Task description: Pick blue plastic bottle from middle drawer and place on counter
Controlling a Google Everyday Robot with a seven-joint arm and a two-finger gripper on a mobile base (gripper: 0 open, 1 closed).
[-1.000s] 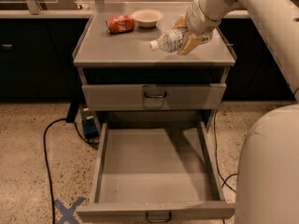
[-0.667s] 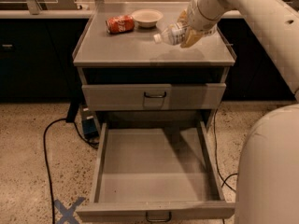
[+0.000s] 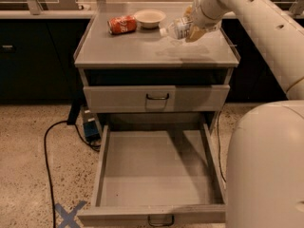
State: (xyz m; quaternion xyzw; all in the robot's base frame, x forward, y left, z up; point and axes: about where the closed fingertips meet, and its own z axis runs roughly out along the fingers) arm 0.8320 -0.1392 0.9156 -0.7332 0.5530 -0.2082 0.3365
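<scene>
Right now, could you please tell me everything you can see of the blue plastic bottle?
The blue plastic bottle is small and clear, with a white cap and a pale label. It is tipped almost onto its side, cap pointing left in the view. The gripper is closed around its right half, holding it over the back right part of the counter. It appears slightly off the surface. Nothing else touches it.

No legible text, brand or number found. Claw (image 3: 194, 28) above right rear of worktop (image 3: 142, 49), gripping blue plastic bottle (image 3: 178, 28); bottle label pale, nothing readable. Red can (image 3: 122, 24) left of claw: white script marking, illegible. Blue tape X (image 3: 69, 214) on floor (image 3: 28, 146), well below-left of claw.
</scene>
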